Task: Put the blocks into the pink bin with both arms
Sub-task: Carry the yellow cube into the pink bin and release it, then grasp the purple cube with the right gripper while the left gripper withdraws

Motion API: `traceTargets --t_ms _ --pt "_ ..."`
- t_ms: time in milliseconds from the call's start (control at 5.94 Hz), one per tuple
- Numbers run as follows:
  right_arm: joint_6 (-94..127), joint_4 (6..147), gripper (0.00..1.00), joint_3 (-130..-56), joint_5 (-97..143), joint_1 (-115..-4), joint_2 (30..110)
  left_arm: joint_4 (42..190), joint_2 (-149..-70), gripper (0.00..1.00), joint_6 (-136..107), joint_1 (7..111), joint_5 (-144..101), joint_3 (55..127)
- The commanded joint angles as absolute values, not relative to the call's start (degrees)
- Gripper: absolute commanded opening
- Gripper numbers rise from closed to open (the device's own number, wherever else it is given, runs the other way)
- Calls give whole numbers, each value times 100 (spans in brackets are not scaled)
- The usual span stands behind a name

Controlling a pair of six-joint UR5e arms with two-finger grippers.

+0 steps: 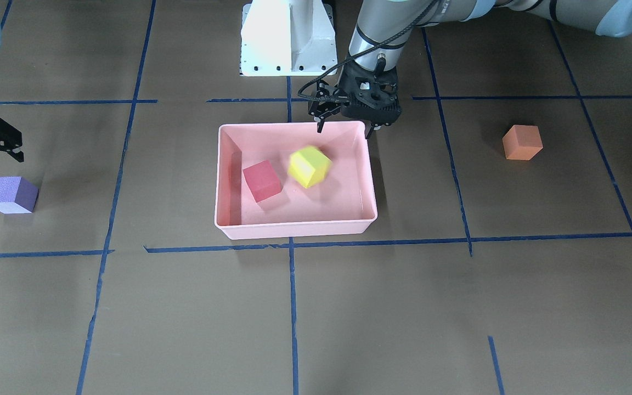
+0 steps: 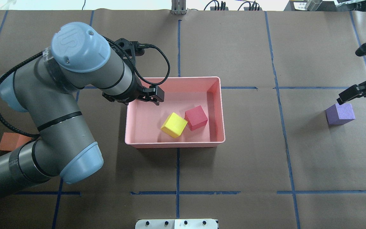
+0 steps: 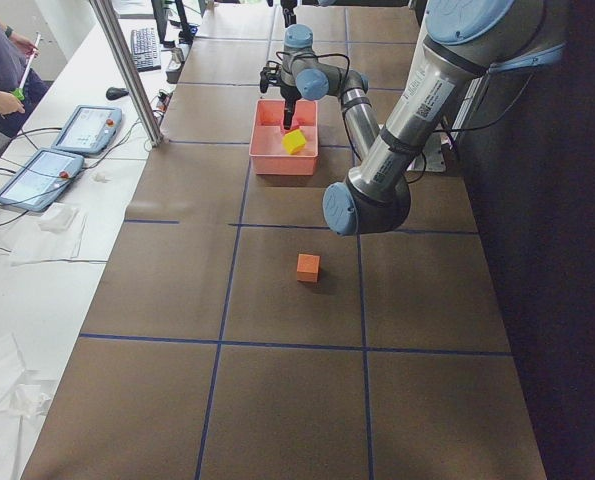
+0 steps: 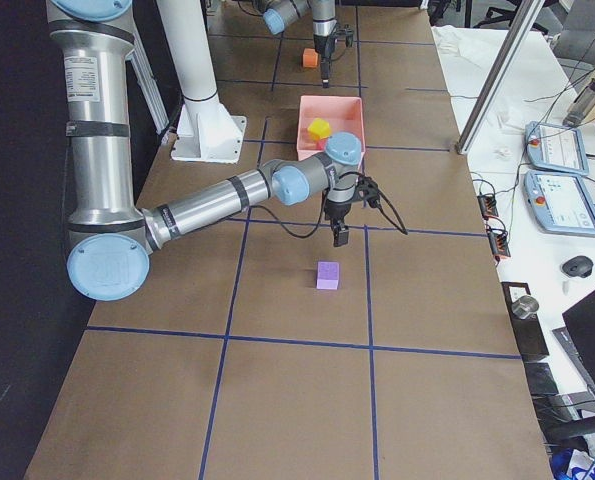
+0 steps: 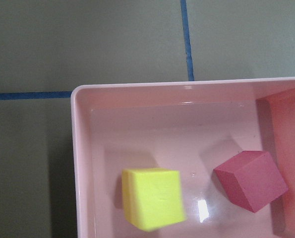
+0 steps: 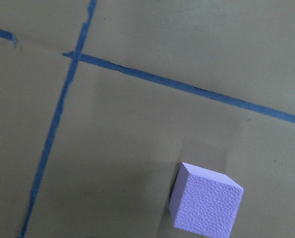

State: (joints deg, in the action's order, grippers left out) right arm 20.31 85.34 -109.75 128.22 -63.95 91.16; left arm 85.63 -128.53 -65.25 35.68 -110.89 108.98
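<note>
Blocks are what I see first, two of them inside the pink bin (image 2: 174,143). That bin sits in the middle of the overhead view, flat on the brown table (image 2: 253,165). Its long side runs left to right across the frame.

In it, the red block (image 2: 196,118) lies turned, with one corner pointing at the lower edge of the frame. The yellow block (image 2: 173,125) is just beside it on the left, also turned. In the front view the yellow one looks blurry and tipped.

The left gripper (image 1: 345,130) hangs over the bin's top wall in the front view. Its fingers are spread apart and hold nothing.

The purple block (image 2: 340,114) rests on the table at the right of the overhead view, well apart from the bin. The right gripper (image 2: 351,93) hangs well above it, not touching. Its fingers are spread wide open.

The orange block (image 1: 522,142) sits alone at the right of the front view.
</note>
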Motion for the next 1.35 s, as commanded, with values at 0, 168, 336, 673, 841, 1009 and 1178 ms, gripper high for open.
traceTargets --t_ms 0,168,336,673,841,1009,1178 --pt "2878 7653 100 -10559 12727 -6381 9448 8552 -12841 100 -6548 3524 -11030 10907" --pt "3327 7011 100 -10173 12561 -6242 9440 8552 -12841 100 -6548 3524 -11030 10916" --pt "3662 6857 100 -10012 12307 -5936 9405 8552 -12841 100 -6548 3516 -11030 10925" --pt "3631 6855 100 -9775 11997 -5643 9369 8552 -12823 100 -6548 3524 -11030 10925" --pt "3569 6847 100 -9547 11980 -5521 9360 8552 -12823 100 -6548 3524 -11030 10934" --pt "3577 6855 97 -9467 11979 -5476 9282 8552 -12823 100 -6548 3524 -11030 10934" --pt "3551 6855 47 -9431 11997 -5467 9220 8552 -12806 100 -6548 3524 -11030 10934"
